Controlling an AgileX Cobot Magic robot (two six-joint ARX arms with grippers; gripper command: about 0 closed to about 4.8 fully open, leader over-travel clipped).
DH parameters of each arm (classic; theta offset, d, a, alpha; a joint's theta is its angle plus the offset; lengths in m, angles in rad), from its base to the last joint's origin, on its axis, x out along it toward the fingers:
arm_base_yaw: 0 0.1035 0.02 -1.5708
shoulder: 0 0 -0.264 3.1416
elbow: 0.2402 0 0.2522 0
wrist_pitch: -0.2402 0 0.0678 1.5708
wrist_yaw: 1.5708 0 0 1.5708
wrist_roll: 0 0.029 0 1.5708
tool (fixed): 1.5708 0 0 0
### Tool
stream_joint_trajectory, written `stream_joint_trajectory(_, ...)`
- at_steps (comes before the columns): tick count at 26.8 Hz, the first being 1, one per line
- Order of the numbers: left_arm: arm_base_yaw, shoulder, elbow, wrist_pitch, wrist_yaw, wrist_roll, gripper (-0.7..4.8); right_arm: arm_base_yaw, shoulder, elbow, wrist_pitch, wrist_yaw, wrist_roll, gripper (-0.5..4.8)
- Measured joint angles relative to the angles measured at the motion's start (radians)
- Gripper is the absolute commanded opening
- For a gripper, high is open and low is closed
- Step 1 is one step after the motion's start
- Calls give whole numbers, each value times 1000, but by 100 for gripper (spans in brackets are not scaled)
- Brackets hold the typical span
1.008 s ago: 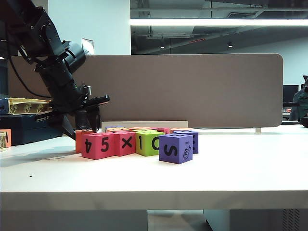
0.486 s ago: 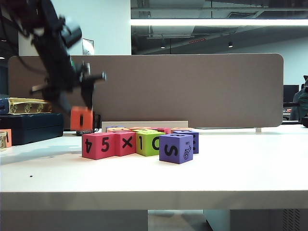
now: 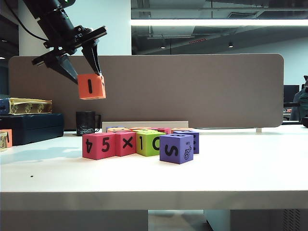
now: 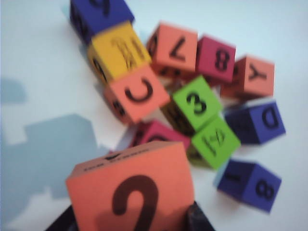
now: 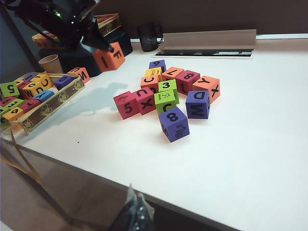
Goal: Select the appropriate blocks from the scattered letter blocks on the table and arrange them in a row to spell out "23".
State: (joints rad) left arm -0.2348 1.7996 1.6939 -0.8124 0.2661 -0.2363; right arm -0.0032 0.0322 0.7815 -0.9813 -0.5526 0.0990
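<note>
Aloft, orange block (image 3: 91, 86) between left fingers (image 3: 92, 55); more blocks (image 5: 36, 86) in tray (image 5: 48, 109).

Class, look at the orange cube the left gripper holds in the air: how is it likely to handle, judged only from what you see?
The orange cube hangs between the left gripper's fingertips alone, so it is probably light. It looks matte and foam-like, so likely soft and grippy rather than slippery. Its flat faces suggest it would sit still, not roll, once set on the table.
</note>
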Motion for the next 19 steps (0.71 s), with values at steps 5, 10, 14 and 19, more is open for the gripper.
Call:
stream_joint_trajectory(5, -76, -4, -5, -159, -9, 100, 206, 0, 0, 0, 0, 2, 0, -1)
stream_joint_trajectory(10, -142, -23, -9, -172, -16, 117, 206, 0, 0, -1, 0, 2, 0, -1)
stream_joint_trajectory(14, -189, -26, -37, -179, -16, 117, 206, 0, 0, -1, 0, 2, 0, -1)
stream_joint_trajectory(19, -237, -25, -103, -146, -19, 81, 206, 0, 0, -1, 0, 2, 0, -1)
